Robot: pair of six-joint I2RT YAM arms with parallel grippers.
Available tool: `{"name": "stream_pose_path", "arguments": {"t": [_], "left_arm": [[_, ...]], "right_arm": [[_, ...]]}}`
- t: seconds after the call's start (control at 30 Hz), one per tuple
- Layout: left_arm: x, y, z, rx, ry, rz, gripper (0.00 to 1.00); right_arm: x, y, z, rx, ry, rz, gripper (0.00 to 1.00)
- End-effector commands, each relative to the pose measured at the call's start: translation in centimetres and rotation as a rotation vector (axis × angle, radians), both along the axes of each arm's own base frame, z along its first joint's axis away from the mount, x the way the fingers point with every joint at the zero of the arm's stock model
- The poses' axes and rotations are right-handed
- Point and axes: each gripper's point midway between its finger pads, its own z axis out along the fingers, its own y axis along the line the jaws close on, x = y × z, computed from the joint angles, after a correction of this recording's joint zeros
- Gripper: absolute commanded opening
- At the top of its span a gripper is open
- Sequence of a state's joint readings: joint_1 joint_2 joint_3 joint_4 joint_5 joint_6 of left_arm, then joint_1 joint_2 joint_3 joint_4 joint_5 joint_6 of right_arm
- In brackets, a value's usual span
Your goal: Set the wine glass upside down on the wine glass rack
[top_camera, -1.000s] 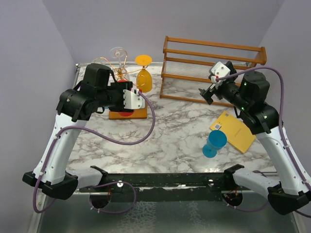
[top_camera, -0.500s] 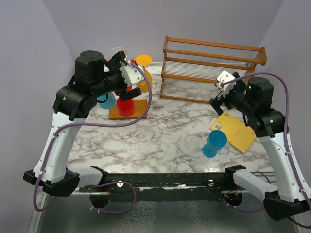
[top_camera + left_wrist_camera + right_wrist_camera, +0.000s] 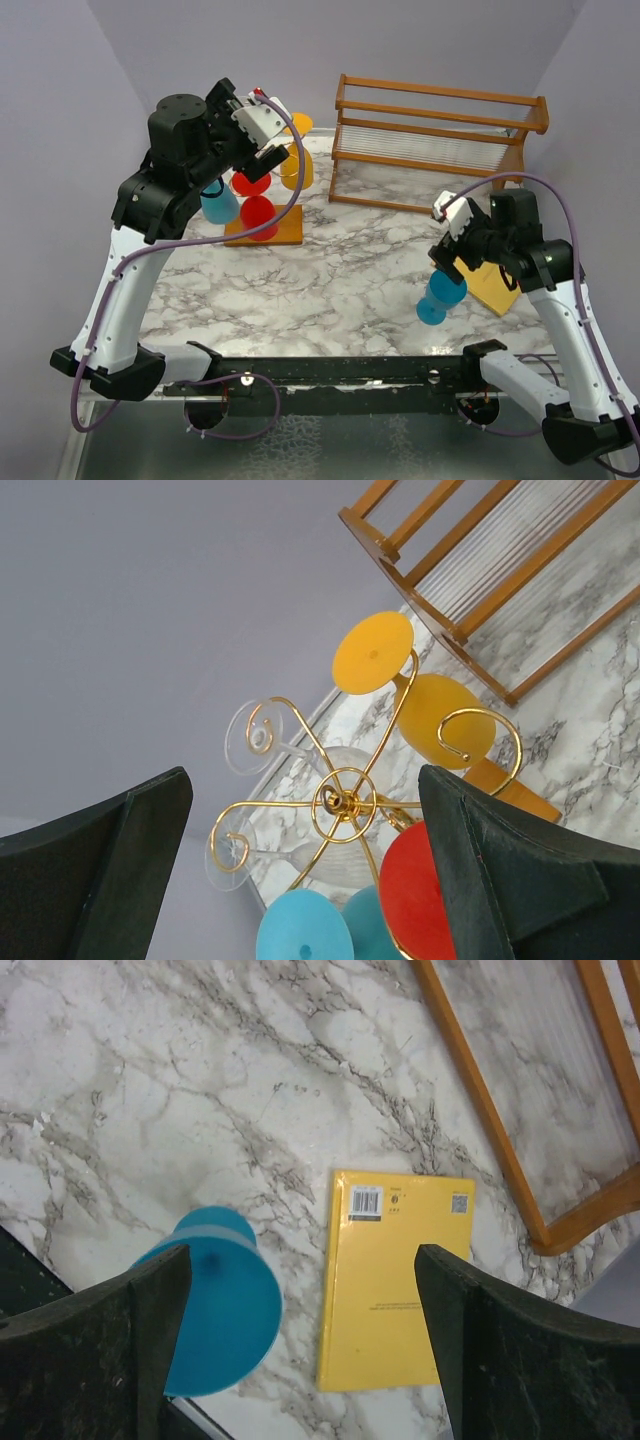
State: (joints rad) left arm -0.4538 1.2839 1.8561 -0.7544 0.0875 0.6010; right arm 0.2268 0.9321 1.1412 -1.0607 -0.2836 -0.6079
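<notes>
Both pairs spread, empty. Left fingers (image 3: 95, 865) above wine glass rack (image 3: 343, 802); right fingers (image 3: 525, 1360) over blue wine glass (image 3: 215, 1310) standing on surface (image 3: 150, 1080) by yellow book (image 3: 390, 1280). Step: approach. Next: descend, clench, invert.

The left arm (image 3: 128, 275) rises high from its base, elbow bent, with the left hand (image 3: 268, 160) held just above the top of the wine glass rack (image 3: 343, 802). Its fingers (image 3: 100, 865) are spread wide and hold nothing. The right arm (image 3: 575, 320) stays low, well to the right of the rack. The right hand (image 3: 450, 258) points downward, its fingers (image 3: 510, 1350) also wide apart.
</notes>
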Motion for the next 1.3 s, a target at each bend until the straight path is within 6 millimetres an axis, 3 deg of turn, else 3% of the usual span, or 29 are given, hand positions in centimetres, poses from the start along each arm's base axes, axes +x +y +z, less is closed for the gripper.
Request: {"name": "stream_pose_path", "arguments": {"t": [0.0, 0.17, 0.37, 0.67, 0.87, 1.03, 1.27], "left_arm": [[0.8, 0.8, 0.6, -0.003, -0.041, 0.062, 0.99], [1.1, 0.6, -0.2, 0.007, -0.029, 0.055, 0.99], [1.2, 0.5, -0.6, 0.017, -0.026, 0.051, 0.99], [0.9, 0.6, -0.8, 0.025, -0.028, 0.049, 0.99], [1.0, 0.7, -1.1, 0.036, -0.026, 0.050, 0.99], [1.1, 0.7, -1.2, 0.039, -0.024, 0.049, 0.99], [1.1, 0.5, -1.3, 0.033, -0.022, 0.047, 0.99]], "right_arm": [[-3.1, -0.6, -0.9, -0.012, 0.055, 0.021, 0.91], [-4.1, -1.9, -2.4, -0.069, 0.093, -0.018, 0.83], [-3.9, -2.7, -4.4, -0.114, 0.146, -0.050, 0.64], [-3.3, -2.0, -7.2, -0.114, 0.233, -0.023, 0.30], [-2.6, -1.5, -8.0, -0.108, 0.252, 0.001, 0.13], [-1.2, -0.4, -5.5, -0.079, 0.171, 0.072, 0.05], [1.0, 2.6, 1.8, 0.022, -0.070, 0.227, 0.03]]}}
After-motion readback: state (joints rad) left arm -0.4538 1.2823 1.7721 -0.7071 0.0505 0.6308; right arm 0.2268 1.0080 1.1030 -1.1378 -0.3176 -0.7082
